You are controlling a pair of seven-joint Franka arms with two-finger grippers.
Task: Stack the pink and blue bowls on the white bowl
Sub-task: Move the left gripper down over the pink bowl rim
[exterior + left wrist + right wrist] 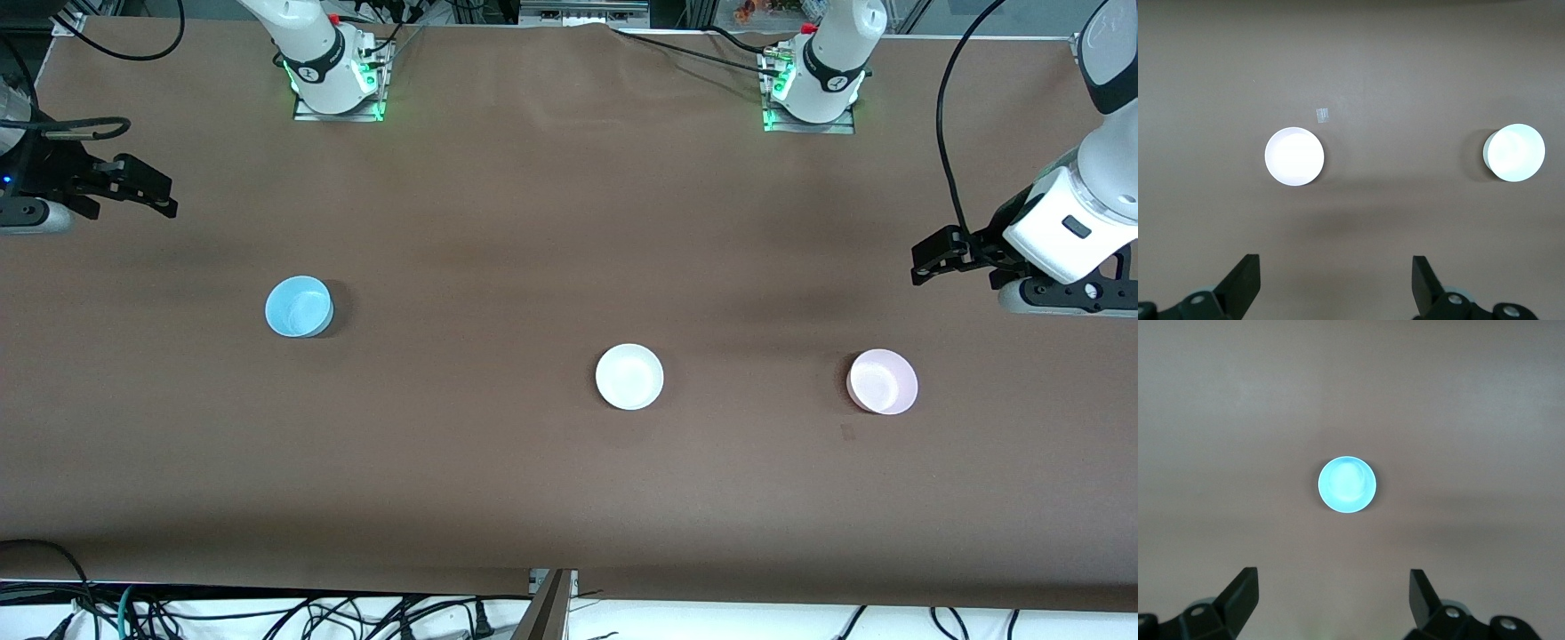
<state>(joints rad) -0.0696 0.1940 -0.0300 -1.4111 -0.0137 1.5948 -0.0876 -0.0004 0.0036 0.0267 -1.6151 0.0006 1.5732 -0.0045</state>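
Note:
The light blue bowl (300,307) sits toward the right arm's end of the table. The white bowl (629,377) sits near the middle, and the pale pink bowl (882,381) toward the left arm's end. All three stand upright, apart and empty. My left gripper (926,263) is open and empty in the air above the table's end, away from the pink bowl. Its wrist view shows the pink bowl (1294,157), washed out, and the white bowl (1514,152) past the left gripper (1336,267). My right gripper (153,192) is open and empty above its own end. The blue bowl (1347,485) lies ahead of the right gripper (1333,583).
The table is covered with a brown cloth (533,222). A small tape mark (847,432) lies beside the pink bowl, nearer to the front camera. Cables (267,613) hang below the table's front edge. The arm bases (338,80) stand along the back.

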